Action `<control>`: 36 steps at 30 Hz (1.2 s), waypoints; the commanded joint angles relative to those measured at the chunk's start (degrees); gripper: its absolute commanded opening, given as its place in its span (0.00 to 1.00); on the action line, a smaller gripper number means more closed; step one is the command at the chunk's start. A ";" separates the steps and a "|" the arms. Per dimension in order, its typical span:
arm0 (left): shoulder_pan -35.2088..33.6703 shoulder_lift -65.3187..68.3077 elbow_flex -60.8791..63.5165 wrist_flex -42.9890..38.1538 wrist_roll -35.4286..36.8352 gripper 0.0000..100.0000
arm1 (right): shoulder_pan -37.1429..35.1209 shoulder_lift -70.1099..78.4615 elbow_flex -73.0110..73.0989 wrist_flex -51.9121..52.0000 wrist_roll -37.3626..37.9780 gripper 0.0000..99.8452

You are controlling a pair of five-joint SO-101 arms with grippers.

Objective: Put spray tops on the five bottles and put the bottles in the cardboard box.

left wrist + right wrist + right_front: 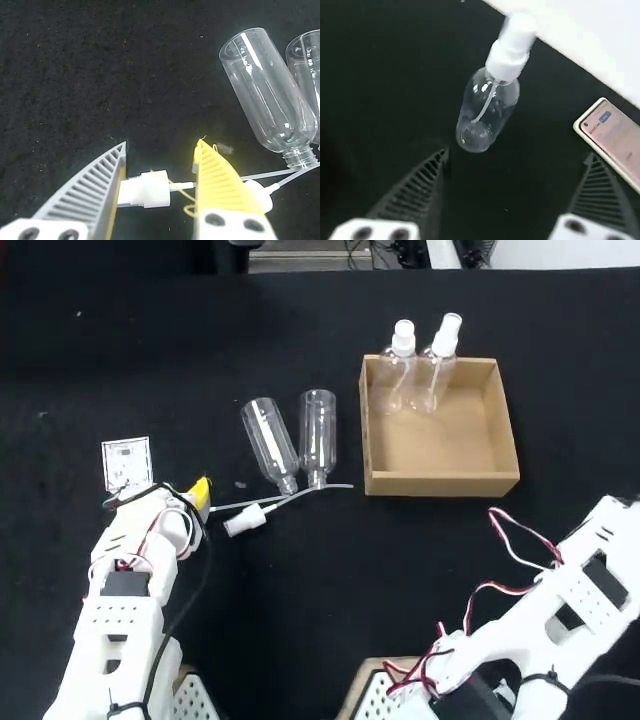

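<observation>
in the high view the cardboard box [440, 483] stands on the black bench [300, 620]. inside it, at the wall far from the arms, are one boxed bottle [402, 375] and a second boxed bottle [438, 370], each with a white spray top on. outside the box, on the side of the left arm, lie two bottles with open necks: the nearer bare bottle [318, 435] and, just beside it and farther from the box, the farther bare bottle [270, 445]. even farther from the box lies a loose spray top [245, 523], and its thin tube points back toward the box. the left tool [196, 496] is low over the bench just beyond this top.

in the left wrist view the left tool is spread. a second spray top [145, 189] lies on the bench between the grey finger and the yellow finger and touches the grey one. i cannot see that it is pinched.

in the right wrist view the right tool [516, 152] is spread wide and holds nothing. past its tips a third capped bottle [487, 112] stands upright on the bench, with a phone [610, 140] near it. where this bottle is relative to the box i cannot tell.

my judgement: three of the five bottles have tops, and two of these are in the box. two tops must yet go on the bare bottles, and three bottles must yet go into the box, so the task is about in its middle.
</observation>
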 commanded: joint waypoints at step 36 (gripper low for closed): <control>1.27 -0.88 -0.48 -1.23 -0.88 0.21 | 0.18 42.51 -20.44 -31.56 -2.73 0.35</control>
